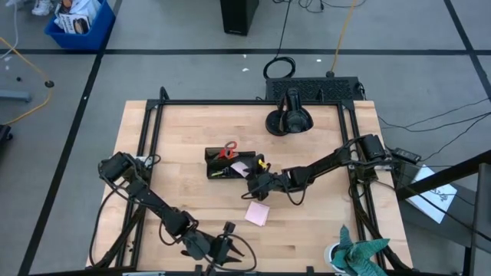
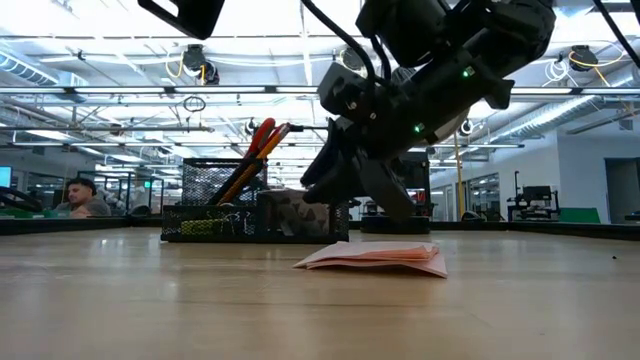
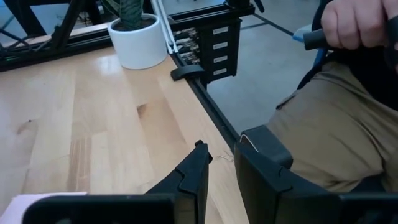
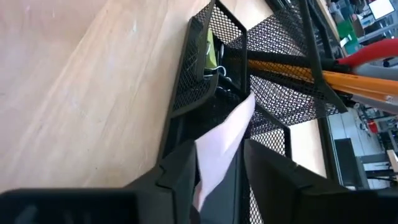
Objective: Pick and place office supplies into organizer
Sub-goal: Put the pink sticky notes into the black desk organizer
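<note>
Your right hand (image 4: 221, 165) is letting go of a thin, floppy pink note (image 4: 227, 134) over the organizer (image 4: 261, 74); grip such a note near the edge, lightly.

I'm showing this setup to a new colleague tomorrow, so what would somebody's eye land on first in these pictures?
Probably the right gripper at the middle of the table, a pale pink sheet standing between its fingers at the black mesh organizer. Red-handled scissors and orange pencils stick out of that organizer. A pink sticky-note pad lies loose on the wood nearer the front edge, and the left gripper waits at that edge.
</note>
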`<action>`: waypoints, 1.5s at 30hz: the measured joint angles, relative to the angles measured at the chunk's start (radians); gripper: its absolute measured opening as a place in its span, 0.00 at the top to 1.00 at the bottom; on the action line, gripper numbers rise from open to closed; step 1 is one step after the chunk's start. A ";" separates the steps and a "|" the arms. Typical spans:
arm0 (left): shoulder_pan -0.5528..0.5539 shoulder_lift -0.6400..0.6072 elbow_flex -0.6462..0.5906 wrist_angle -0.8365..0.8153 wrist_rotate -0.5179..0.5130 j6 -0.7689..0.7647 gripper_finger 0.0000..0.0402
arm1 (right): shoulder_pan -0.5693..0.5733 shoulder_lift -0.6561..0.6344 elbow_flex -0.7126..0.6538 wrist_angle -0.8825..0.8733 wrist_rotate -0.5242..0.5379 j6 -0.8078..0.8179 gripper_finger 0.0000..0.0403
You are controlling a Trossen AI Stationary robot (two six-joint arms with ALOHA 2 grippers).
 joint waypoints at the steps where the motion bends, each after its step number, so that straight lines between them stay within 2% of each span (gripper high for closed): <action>1: 0.000 0.000 0.000 -0.002 0.000 -0.002 0.79 | 0.000 -0.001 0.000 0.001 0.004 0.000 0.65; 6: 0.000 0.000 0.000 -0.003 0.000 -0.007 0.79 | 0.022 -0.005 0.000 0.029 0.052 -0.002 0.59; 14: 0.000 0.000 0.000 -0.004 0.001 -0.008 0.79 | 0.066 -0.006 0.000 0.048 0.045 0.008 0.61; 18: 0.000 0.001 0.000 -0.005 0.002 -0.008 0.79 | 0.066 -0.006 0.000 0.058 -0.059 0.059 0.63; 31: 0.000 0.001 0.000 -0.008 0.002 -0.014 0.79 | 0.050 -0.006 0.000 0.009 -0.063 0.112 0.64; 41: 0.002 0.002 0.000 -0.072 0.001 -0.087 0.79 | 0.092 -0.006 0.000 -0.035 -0.214 0.156 0.61; 45: 0.002 0.002 0.000 -0.071 0.001 -0.088 0.79 | 0.121 -0.006 0.000 -0.035 -0.213 0.156 0.61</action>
